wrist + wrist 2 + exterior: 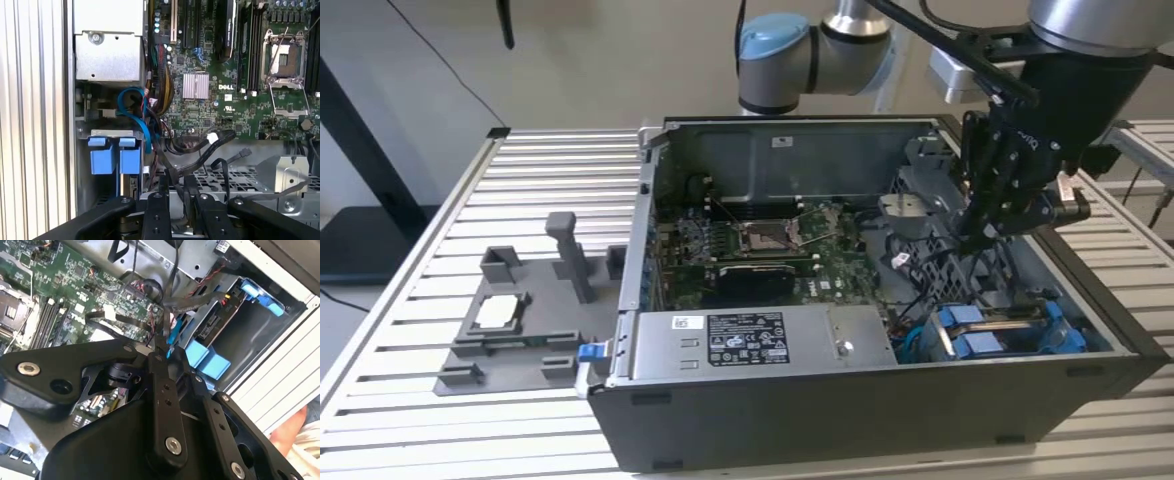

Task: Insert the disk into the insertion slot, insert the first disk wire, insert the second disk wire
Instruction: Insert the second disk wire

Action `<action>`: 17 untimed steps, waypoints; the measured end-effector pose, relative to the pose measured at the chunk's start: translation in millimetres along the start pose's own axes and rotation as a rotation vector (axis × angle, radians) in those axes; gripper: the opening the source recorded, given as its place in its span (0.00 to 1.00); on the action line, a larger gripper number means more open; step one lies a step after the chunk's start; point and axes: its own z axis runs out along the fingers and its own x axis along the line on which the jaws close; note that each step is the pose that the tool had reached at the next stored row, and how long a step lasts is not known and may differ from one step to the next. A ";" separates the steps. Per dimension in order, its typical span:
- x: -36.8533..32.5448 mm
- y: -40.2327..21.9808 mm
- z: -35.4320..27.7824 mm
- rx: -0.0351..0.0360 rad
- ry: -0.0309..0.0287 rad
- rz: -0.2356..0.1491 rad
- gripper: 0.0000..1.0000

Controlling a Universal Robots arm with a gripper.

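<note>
**Item:** disk (987, 340) in blue carrier.
**Location:** seated in the drive bay (112, 133), at 4 o'clock of the case (854, 420) in the exterior view.
**Handling (judged):** rigid, fairly heavy, shock-sensitive. Take it by the blue carrier edges, not the label face.
**Gripper (161, 349):** fingers narrowed to a pinch, apparently on a thin black wire (165, 325). The wire looks limp and easily kinked, and lies near the bay.
**Case contents:** circuit board (761, 250) at centre; power supply box (747, 340) at 7 o'clock.
**Grey tray (494, 350):** at 9 o'clock outside the case, holding one pale square part (498, 312).
</note>
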 end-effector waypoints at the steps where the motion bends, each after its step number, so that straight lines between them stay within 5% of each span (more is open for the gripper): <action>1: 0.0 0.6 0.0 0.0108 0.0000 -0.003 0.27; 4: 0.0 2.4 -0.1 0.0374 0.0018 -0.012 0.27; 7: 0.0 4.4 -0.1 0.0547 0.0128 -0.022 0.27; 12: -0.2 7.6 -0.1 0.0672 0.0580 -0.039 0.27; 17: -2.3 15.3 0.4 0.0737 0.0671 -0.047 0.27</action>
